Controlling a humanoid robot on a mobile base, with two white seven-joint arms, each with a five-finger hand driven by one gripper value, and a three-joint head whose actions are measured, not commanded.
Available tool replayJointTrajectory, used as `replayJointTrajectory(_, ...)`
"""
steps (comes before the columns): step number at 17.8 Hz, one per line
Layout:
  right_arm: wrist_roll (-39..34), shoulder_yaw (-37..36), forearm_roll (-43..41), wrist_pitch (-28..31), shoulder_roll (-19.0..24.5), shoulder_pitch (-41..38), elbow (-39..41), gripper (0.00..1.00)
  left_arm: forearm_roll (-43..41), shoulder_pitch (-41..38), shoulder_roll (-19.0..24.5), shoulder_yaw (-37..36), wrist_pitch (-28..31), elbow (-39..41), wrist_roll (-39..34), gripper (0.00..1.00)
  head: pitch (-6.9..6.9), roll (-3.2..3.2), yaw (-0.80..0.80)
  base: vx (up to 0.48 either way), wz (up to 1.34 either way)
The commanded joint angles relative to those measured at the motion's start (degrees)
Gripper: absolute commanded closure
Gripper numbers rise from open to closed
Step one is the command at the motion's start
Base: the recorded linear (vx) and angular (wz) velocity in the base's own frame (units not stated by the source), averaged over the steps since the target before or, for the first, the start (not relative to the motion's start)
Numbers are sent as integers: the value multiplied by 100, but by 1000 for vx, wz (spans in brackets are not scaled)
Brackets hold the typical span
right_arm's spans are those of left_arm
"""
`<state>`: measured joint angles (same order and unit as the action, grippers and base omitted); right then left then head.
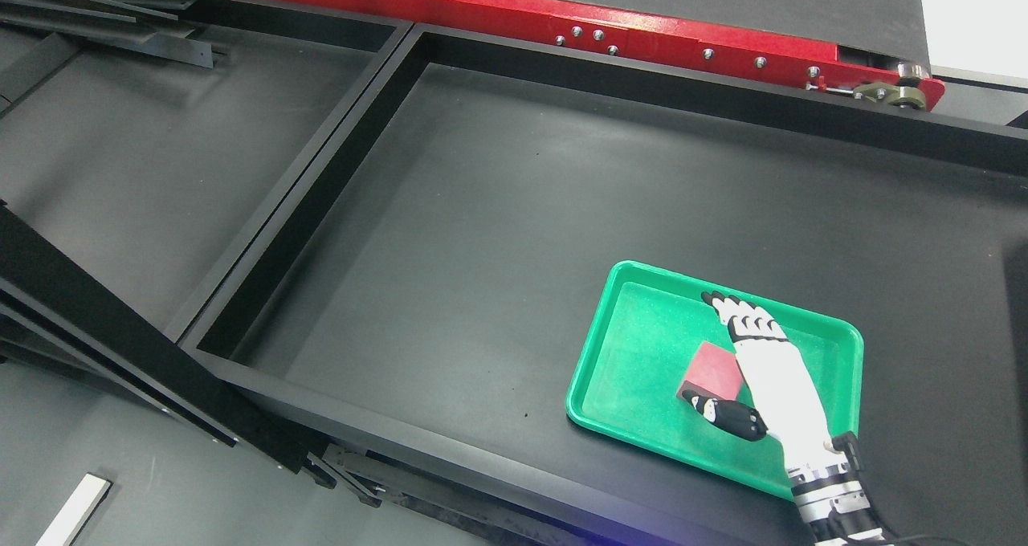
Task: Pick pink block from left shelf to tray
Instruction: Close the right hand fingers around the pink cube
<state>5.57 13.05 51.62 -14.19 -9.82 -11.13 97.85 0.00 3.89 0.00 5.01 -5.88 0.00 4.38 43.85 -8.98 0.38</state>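
Pink block (715, 371): seen lying inside the green tray (642, 309), near its middle. Right hand (743, 361): placed over the block, fingers extended, thumb beside the block's near corner; a grip cannot be confirmed. The hand is open.

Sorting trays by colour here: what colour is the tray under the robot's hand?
Green, plain and unpatterned. The tray shows clearly in the head view.

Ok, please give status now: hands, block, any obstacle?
Right hand over green tray, fingers open. Pink block in tray beside the hand. Left hand unseen. No obstacle.
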Motion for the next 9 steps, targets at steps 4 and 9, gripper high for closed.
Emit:
replayJointTrajectory(4,-91,-22,-223,-356,-143,-144,6,0,44,7,100,0,-1,100,1,0,0,0,0,0,0)
replayJointTrajectory(9,-556,5,-170,-85,-160,-74,-46,0,44,-2,100,0,-1,100,1,0,0,0,0,0,0)
